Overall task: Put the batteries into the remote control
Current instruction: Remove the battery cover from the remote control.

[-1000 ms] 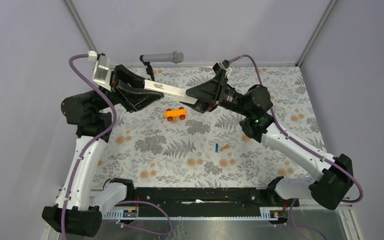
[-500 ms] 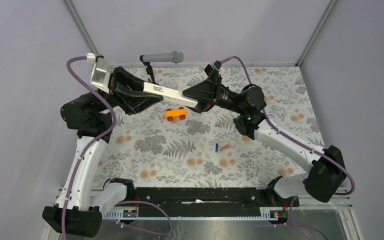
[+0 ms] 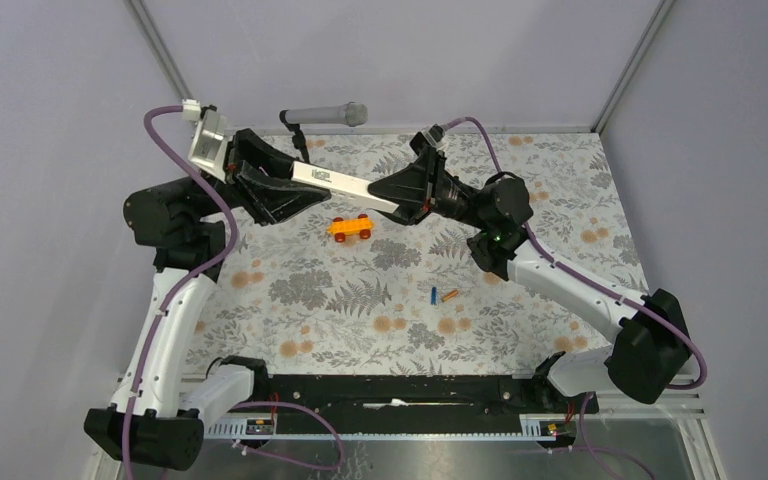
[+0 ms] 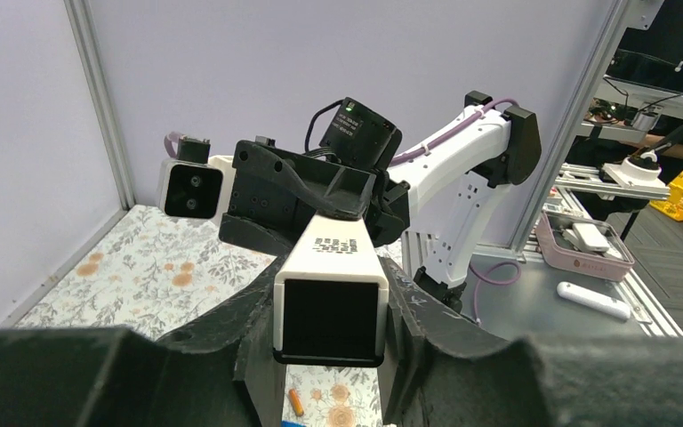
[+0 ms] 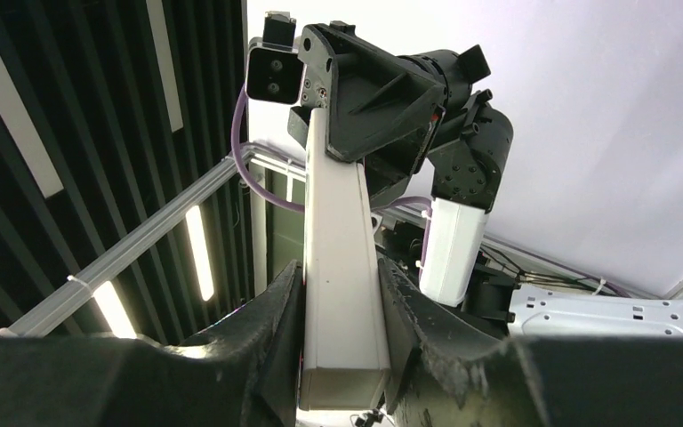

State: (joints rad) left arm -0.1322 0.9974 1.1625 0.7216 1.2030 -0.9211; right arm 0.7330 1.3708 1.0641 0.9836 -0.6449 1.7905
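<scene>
Handover grip on slim white rectangular remote control (image 3: 345, 187), bridged in air between both arms
Left fingers (image 4: 253, 356) clenched on one end, right fingers (image 5: 409, 325) pressed to the other end's sides, grasping it; remote well above floral table (image 3: 560, 200), tiny blue battery (image 3: 433, 295) and orange battery (image 3: 449, 295) side by side below, untouched. Judgement: hold one end fixed, pull straight along the bar, no twist, or it slips

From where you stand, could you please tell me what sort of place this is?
Probably a robotics lab test cell: robot arms over a floral cloth, plain panels on aluminium posts, and a workbench with gear beyond.
</scene>
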